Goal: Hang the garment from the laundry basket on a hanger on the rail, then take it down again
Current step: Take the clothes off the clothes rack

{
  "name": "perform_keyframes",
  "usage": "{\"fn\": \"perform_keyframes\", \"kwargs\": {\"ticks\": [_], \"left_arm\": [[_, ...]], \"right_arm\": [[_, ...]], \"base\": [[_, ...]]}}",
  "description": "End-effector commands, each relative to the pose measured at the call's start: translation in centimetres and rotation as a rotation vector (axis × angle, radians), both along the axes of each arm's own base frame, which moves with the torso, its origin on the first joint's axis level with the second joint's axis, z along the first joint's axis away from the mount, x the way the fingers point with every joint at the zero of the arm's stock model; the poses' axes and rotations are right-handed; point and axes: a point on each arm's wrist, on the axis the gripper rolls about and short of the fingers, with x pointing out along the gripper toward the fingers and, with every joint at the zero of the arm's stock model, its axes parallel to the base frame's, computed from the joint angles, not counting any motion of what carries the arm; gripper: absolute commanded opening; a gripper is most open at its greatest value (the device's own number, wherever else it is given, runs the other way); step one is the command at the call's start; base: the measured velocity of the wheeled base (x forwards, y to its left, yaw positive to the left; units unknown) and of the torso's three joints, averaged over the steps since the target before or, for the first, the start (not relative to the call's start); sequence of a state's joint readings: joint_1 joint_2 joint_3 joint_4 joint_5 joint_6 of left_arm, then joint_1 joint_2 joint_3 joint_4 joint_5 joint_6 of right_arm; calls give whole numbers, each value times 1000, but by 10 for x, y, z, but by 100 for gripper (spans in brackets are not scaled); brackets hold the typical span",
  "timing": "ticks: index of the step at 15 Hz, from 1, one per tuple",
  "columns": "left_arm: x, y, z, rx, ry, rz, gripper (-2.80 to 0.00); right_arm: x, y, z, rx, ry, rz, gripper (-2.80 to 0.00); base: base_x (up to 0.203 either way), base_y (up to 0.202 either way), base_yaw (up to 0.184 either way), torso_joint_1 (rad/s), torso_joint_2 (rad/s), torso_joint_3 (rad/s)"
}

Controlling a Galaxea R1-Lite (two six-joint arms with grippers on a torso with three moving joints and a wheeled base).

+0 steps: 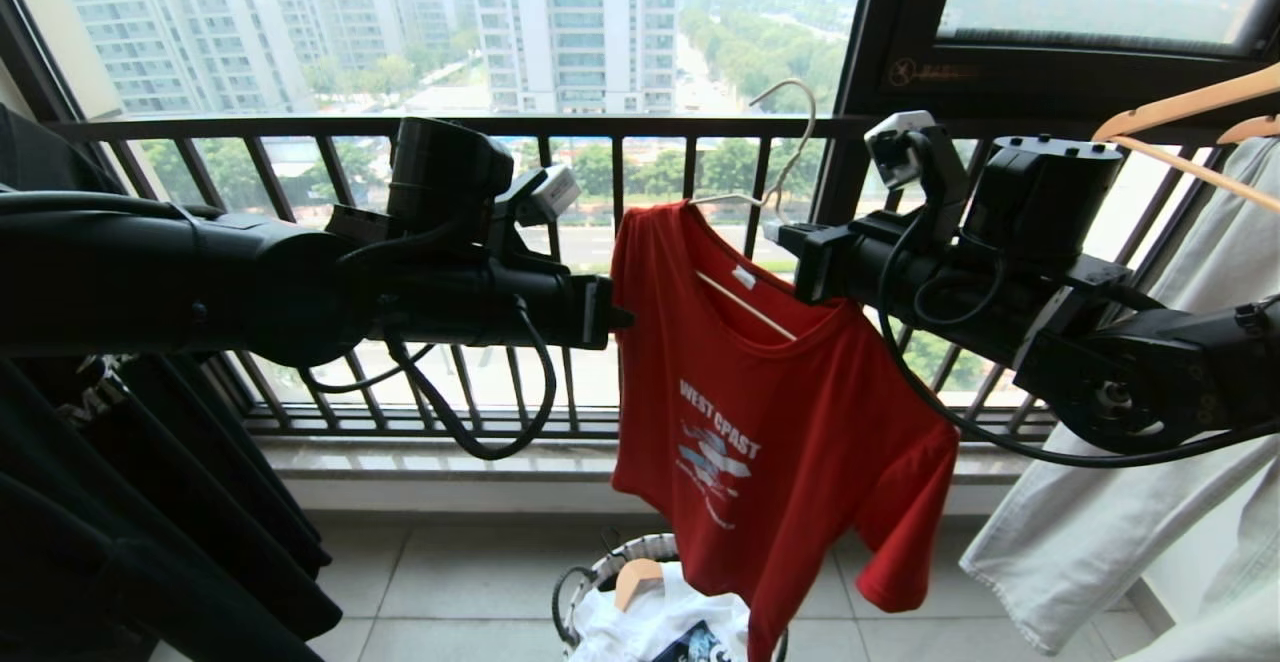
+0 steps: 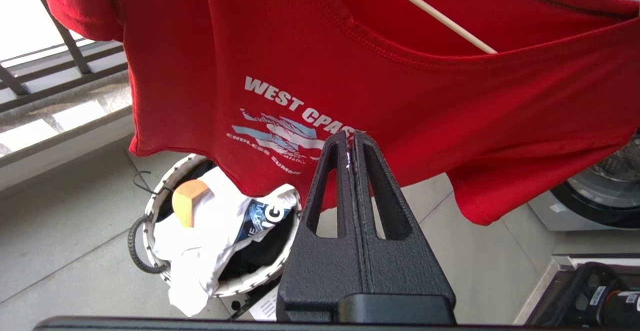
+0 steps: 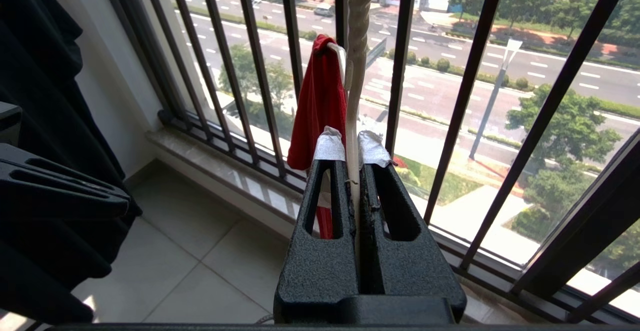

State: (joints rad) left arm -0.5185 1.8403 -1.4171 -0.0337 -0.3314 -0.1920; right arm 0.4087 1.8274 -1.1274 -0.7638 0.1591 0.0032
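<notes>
The red garment point(image 1: 770, 422) with its "WEST" print hangs askew on the thin off-white hanger point(image 1: 748, 308), one shoulder high, the other sagging. My right gripper point(image 1: 785, 234) is shut on the hanger just under its hook, which points up into free air; the rod point(image 3: 356, 71) runs between the taped fingertips point(image 3: 327, 146). My left gripper point(image 1: 622, 318) is shut and empty at the garment's left edge. In the left wrist view its tips point(image 2: 352, 138) point at the print point(image 2: 285, 121). The laundry basket point(image 1: 598, 578) stands on the floor below. The rail is out of view.
A white printed garment point(image 2: 200, 231) and a tan wooden hanger tip point(image 2: 187, 198) lie in the basket. Black clothes point(image 1: 120, 502) hang at the left. A pale garment point(image 1: 1130, 482) on a wooden hanger hangs at the right. The balcony railing point(image 1: 620, 127) is behind.
</notes>
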Motion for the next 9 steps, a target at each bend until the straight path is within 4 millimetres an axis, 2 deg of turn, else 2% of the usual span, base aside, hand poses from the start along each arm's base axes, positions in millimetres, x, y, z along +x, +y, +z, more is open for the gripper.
{"fn": "perform_keyframes", "kwargs": {"ticks": [1,2,4,6,9], "left_arm": [[17,-11,-18,-35,-24,8,-280],[16,-11,-16,-72,-40,21,0],[14,-9,-8,-105,-53,58,0],[20,-11,2,-108,-101,129,0],[37,-25,-6,-71,-128,285,0]], "right_arm": [[-1,0,1,3,-7,1,-280],[-1,0,1,3,-6,1,-280],[0,0,1,1,-6,1,-280],[0,2,-1,-3,-1,1,-280],[0,4,-4,-5,5,6,-280]], "base": [[0,0,0,0,0,0],[0,0,0,0,0,0],[0,0,0,0,0,0],[0,0,0,0,0,0],[0,0,0,0,0,0]]}}
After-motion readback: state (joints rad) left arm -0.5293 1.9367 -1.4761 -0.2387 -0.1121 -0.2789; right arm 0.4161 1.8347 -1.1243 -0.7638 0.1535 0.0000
